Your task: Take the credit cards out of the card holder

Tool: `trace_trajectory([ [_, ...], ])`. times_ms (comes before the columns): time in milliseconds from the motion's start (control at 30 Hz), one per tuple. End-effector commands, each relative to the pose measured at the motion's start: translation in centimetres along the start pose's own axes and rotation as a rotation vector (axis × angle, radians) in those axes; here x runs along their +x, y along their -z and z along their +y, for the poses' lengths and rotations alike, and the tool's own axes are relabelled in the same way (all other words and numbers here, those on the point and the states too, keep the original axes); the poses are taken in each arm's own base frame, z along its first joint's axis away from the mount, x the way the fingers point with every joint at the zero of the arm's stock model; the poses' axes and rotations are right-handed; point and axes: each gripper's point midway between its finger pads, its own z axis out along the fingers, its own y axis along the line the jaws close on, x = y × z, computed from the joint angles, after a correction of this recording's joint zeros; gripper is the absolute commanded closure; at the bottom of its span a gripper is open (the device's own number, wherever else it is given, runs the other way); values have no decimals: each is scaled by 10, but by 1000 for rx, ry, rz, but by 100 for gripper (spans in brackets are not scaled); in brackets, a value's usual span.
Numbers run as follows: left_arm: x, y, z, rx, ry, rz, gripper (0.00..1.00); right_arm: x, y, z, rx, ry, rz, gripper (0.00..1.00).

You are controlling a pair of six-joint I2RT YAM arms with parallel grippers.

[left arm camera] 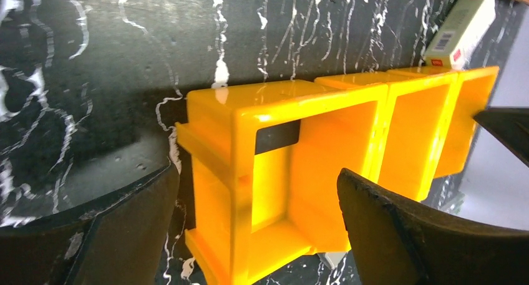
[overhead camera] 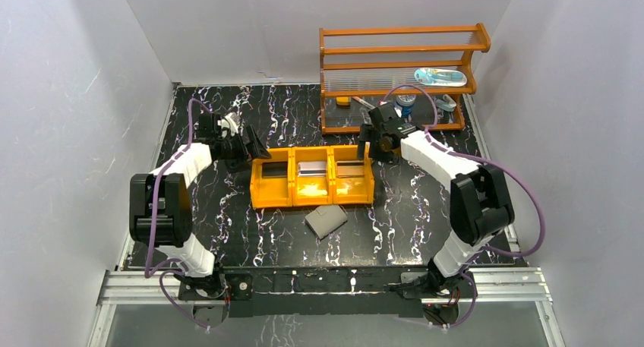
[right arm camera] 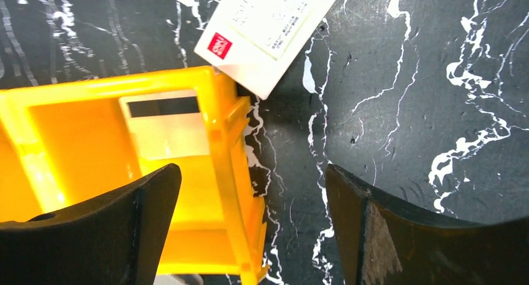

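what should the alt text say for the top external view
An orange three-compartment tray sits mid-table holding the credit cards, one per compartment, with the grey card holder lying on the black marbled table just in front. The left hand and right hand are at the tray's two ends; an orange rack stands behind.

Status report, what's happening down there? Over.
Left hand open, empty, at left end of orange tray; right hand likewise at right end. Credit cards in tray, card holder lying in front. White box behind tray.
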Motion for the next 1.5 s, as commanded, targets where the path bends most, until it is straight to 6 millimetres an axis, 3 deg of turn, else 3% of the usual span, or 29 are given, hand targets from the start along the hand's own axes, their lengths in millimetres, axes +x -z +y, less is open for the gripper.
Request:
trace_trajectory([
  [0,-18,34,0,-118,-52,-124,2,-25,45,11,-89,-9,-98,5],
  [133,-23,62,0,-185,-73,-223,2,4,66,18,-176,-70,-68,6],
  [333,0,100,2,-240,-108,-290,2,63,91,23,-189,-170,-52,7],
  [467,12,114,10,-281,-140,-325,2,98,95,38,-169,-229,-52,7],
  [700,41,109,31,-322,-144,-289,2,137,88,88,-111,-200,-38,5],
  [900,45,111,29,-311,-147,-287,2,152,67,130,-83,-163,7,3],
  [1033,45,110,31,-325,-145,-267,2,157,52,141,-6,-141,31,2],
  [1267,47,111,33,-335,-142,-255,2,180,33,137,98,-107,85,3],
  [1467,49,110,29,-311,-146,-250,2,206,37,127,163,-48,101,13],
])
